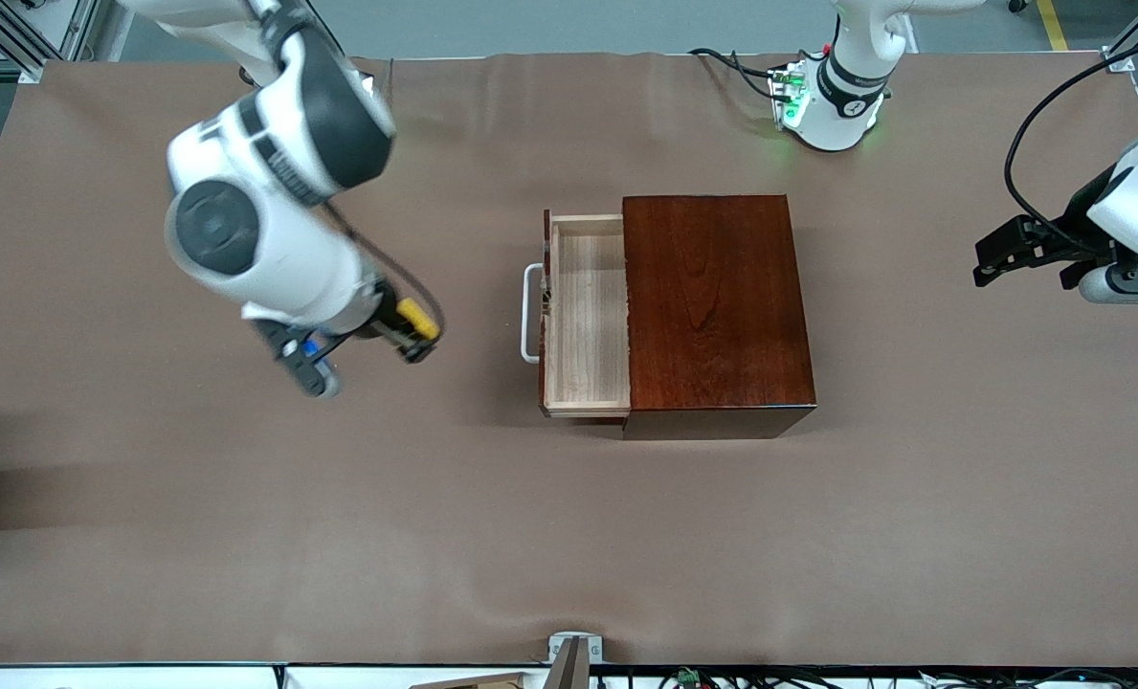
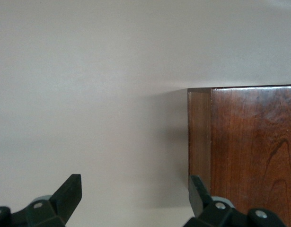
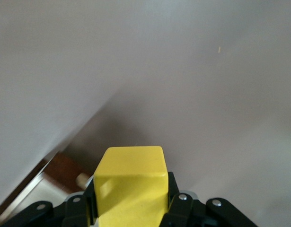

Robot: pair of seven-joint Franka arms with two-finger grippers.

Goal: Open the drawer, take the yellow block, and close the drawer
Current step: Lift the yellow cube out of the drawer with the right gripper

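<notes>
right pincer [image 1: 415, 337]: clamped tight on the yellow block [image 1: 418, 321], up in the air over bare worktop [image 1: 243, 536] toward the right arm's end, well apart from the box. In the right wrist view the cube sits square between the two black fingers [image 3: 176, 201], top face showing.

yellow block: out of the drawer, off the worktop, squeezed in that right pincer. Bright yellow, plain faces, roughly as wide as the pincer itself.

drawer [image 1: 588, 316]: pulled out of the box on the side facing the right arm's end. Pale wood tray, and the part that sticks out has nothing in it.

handle [image 1: 530, 314]: white loop on the drawer front, nothing touching it.

wooden box [image 1: 717, 306]: glossy dark reddish-brown, sitting about mid-worktop, a bit closer to the edge where the arm bases stand than to the camera-side edge.

left pincer [image 1: 994, 256]: fingers spread wide, holding nothing, hanging over the worktop near the left arm's end edge. That arm is just waiting. Its wrist view shows both fingertips [image 2: 69, 191] apart with a corner of the box past them.

worktop: covered in a plain brown sheet.
</notes>
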